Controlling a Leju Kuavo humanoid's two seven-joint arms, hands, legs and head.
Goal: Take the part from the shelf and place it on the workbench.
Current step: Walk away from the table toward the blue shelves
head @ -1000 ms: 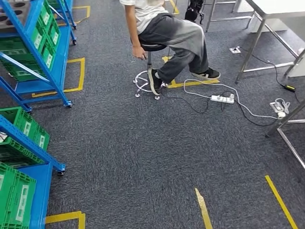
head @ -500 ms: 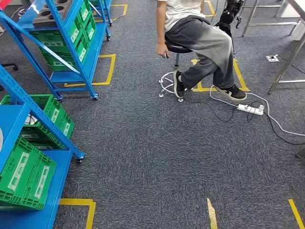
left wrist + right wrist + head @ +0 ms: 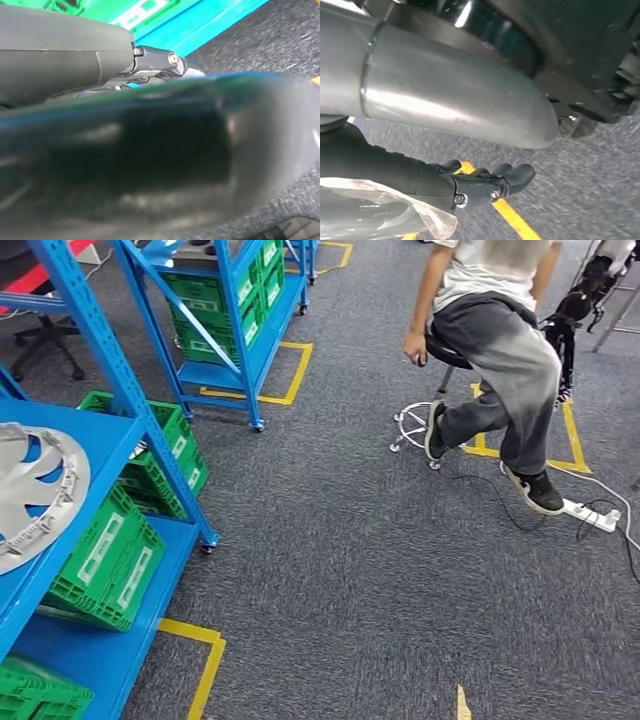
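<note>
The right hand [image 3: 486, 185] is hanging over the carpet [image 3: 362, 570], dark fingers [image 3: 516, 175] loosely curled and gripping nothing. The left hand [image 3: 64, 55] is showing beside a green crate; I cannot tell whether it is open. On the near blue shelf [image 3: 113, 440], the silver wheel cover [image 3: 34, 495] is lying flat, face down. Well beyond that shelf, a person [image 3: 498, 350] is sitting on a stool [image 3: 445, 355].
</note>
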